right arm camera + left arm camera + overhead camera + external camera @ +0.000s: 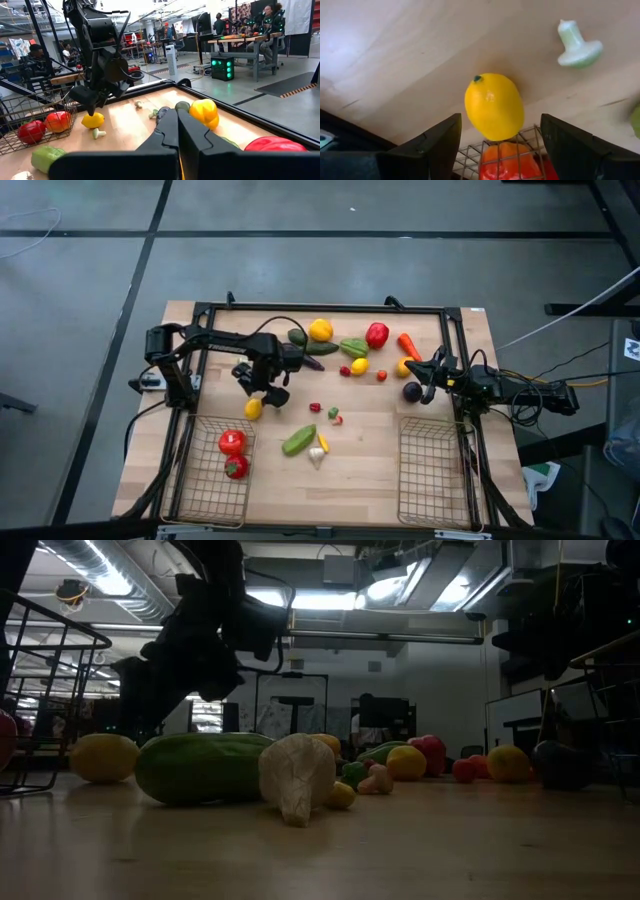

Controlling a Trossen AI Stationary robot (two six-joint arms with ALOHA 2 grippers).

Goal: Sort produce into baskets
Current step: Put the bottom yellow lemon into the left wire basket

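A yellow lemon (253,408) lies on the wooden table just beyond the far edge of the left basket (205,495), which holds two red pieces (233,443). My left gripper (262,392) hangs open right above the lemon (494,106), pointing steeply down. One finger stands on either side of the lemon, and the left wrist view shows a small gap between them. My right gripper (428,375) rests shut (177,131) at the table's right side, level, near a purple piece (412,391). The right basket (435,498) shows nothing inside.
More produce is scattered across the table's far half: a yellow pepper (320,330), a red pepper (377,334), a carrot (408,345). A green cucumber (298,441) and a white piece (317,457) lie between the baskets. A white-green mushroom (577,45) lies near the lemon. People stand in the room beyond.
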